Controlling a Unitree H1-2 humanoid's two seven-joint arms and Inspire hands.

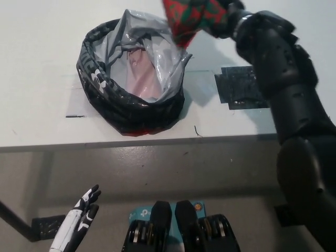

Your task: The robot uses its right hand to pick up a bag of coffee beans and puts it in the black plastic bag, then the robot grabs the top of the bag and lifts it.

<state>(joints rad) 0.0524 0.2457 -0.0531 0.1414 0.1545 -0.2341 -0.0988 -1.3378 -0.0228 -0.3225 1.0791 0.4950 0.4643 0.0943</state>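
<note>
Left hand (79, 226): white, low at the lower left, fingers spread, holding nothing. Floor: grey. Table (37, 63): white; carries black tape patch (239, 86). Black plastic bag (131, 79): open, on table. Coffee bag (191, 16): red-green, over the bag's far rim, clamped in right hand (231, 13).

White left hand (79, 224), seemingly black-fingertipped

Red-and-green coffee bean bag (192, 16) tilted above the rim of the open, rolled-down black plastic bag (131, 79).
</note>
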